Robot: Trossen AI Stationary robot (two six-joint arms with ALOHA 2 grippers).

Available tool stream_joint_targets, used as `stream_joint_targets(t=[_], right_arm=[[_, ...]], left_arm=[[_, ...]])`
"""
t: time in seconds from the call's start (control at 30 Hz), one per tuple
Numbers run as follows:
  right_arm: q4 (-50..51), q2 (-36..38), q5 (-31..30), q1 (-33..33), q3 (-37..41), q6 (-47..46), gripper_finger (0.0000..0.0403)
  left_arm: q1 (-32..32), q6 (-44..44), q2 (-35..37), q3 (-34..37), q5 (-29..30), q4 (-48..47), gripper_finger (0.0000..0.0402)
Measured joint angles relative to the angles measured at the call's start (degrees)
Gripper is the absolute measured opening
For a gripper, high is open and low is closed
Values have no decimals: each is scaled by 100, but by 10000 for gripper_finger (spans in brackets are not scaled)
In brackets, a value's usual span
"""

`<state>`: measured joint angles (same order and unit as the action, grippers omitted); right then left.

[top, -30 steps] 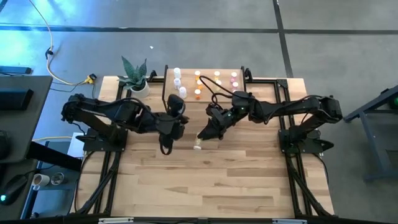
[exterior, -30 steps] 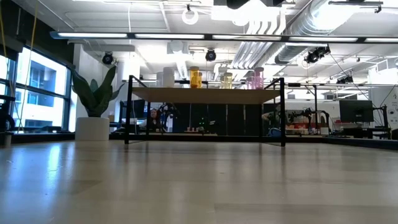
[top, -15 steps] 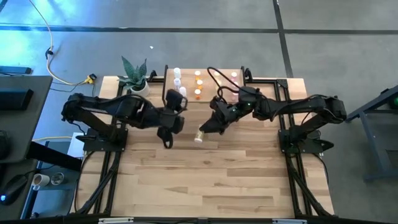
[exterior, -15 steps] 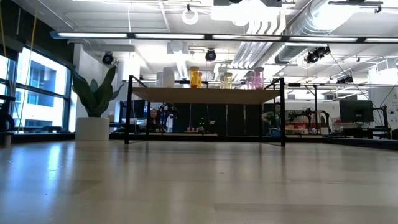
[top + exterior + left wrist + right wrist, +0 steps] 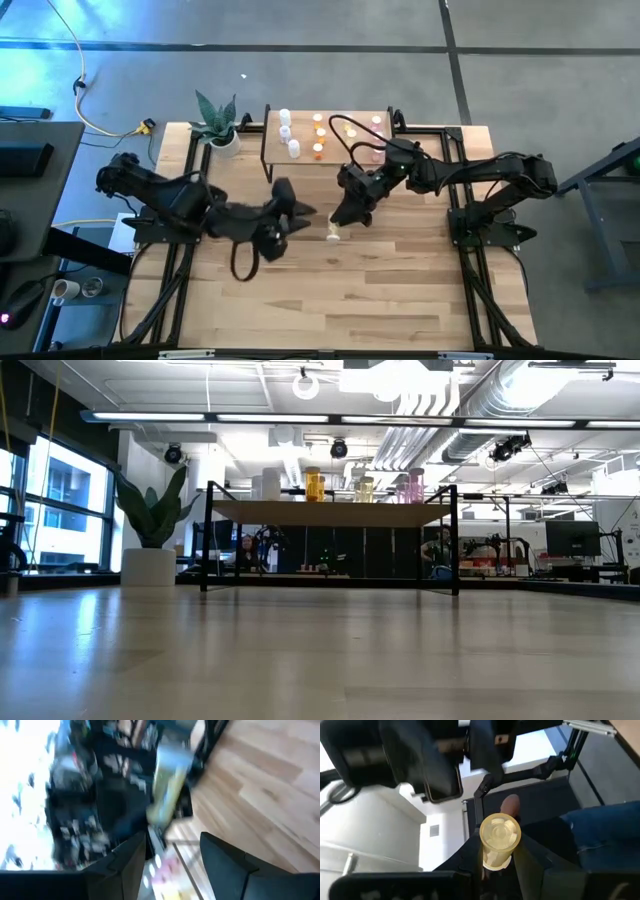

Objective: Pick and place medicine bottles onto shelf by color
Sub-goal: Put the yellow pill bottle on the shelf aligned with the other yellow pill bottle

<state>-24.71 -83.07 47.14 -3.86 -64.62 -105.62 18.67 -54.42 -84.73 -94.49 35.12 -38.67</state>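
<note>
Before the shelf [image 5: 335, 150], the right gripper [image 5: 334, 229] clamps a yellow bottle [image 5: 498, 840] above the tabletop [image 5: 340, 290]. The left gripper [image 5: 296, 212], nearby and farther from the shelf, has its fingers apart, empty. Other bottles [image 5: 290, 132] stand on the shelf.

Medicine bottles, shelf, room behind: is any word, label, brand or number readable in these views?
None readable.
The yellow bottle in the right pincer: no legible label.
Bottles on the shelf: too small.
Left wrist view: too blurred.
</note>
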Motion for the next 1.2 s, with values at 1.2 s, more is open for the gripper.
stream_joint_targets(t=[1.2], right_arm=[[422,-24,845,-2,4,-242,75]], left_arm=[[493,-2115,-962,-1,837,1777,172]])
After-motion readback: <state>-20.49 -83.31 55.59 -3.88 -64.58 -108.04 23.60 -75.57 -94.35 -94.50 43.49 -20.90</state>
